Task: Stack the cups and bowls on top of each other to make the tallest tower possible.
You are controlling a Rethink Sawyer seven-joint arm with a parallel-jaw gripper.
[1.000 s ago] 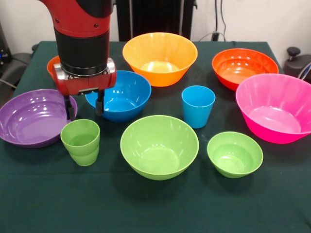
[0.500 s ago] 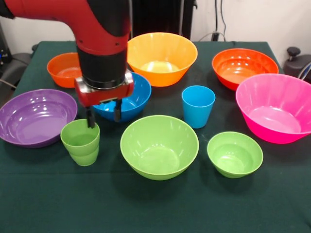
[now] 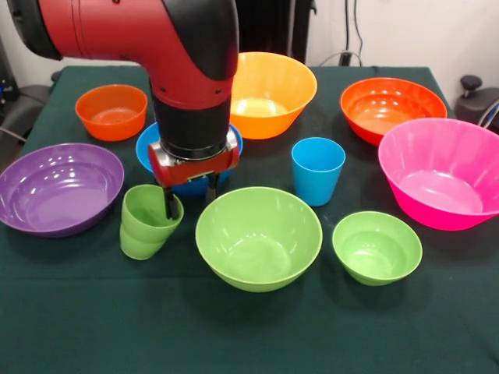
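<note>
Tipping toward the large green bowl (image 3: 258,238), the lime green cup (image 3: 148,220) leaned rightward on the table (image 3: 249,335), one finger of the robot's pincer (image 3: 189,196) hooked inside its rim and the other outside toward the blue bowl (image 3: 187,156). Half a second earlier the cup stood upright, farther left, beside the purple bowl (image 3: 58,187). The pincer stood fully open around the cup wall; it was not gripping. The light blue cup (image 3: 317,170) waited untouched, and no tower had begun.
</note>
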